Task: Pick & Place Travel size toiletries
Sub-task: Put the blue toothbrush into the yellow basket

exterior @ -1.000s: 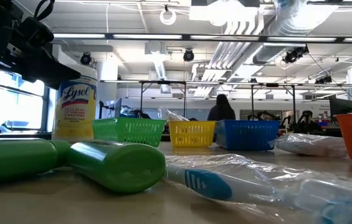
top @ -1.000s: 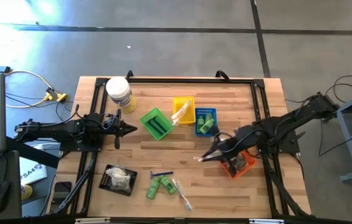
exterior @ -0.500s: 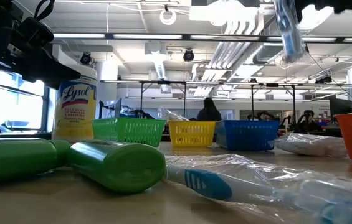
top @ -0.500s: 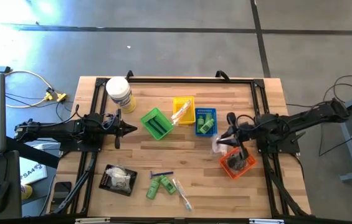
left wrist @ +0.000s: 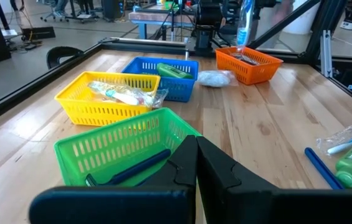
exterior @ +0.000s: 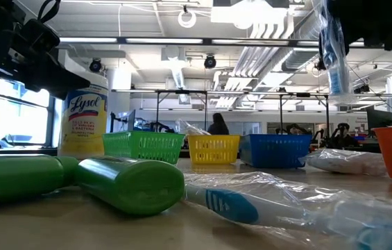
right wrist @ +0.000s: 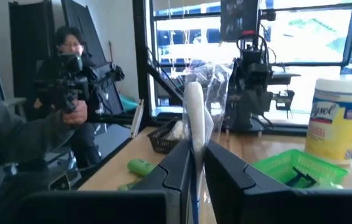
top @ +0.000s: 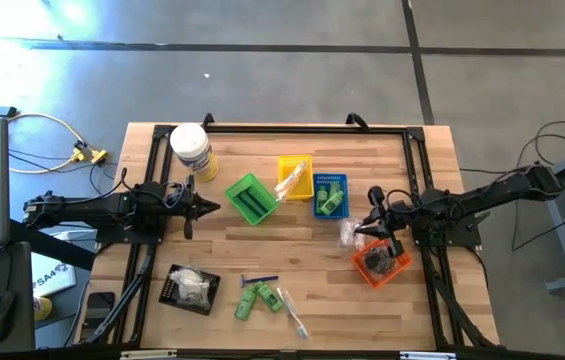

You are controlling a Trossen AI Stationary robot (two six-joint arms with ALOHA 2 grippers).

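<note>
Clear plastic-wrapped toothbrush clamped between the two dark fingers of the right tool, standing upright and hanging in the air just beside the orange slatted plastic basket at the right edge of the wooden worktop. Seen in the low view as a blue-handled stick in film above the orange basket. Small clear-wrapped packet lying on the worktop just beside that tool. Blue basket with green bottles inside, yellow basket with wrapped sticks, and green basket with thin dark pieces, set in a row mid-worktop. Two green bottles, another wrapped toothbrush and a thin blue stick near the front edge. Black tray with white packets to their left. Left tool fully closed on nothing, resting near the green basket.
</note>
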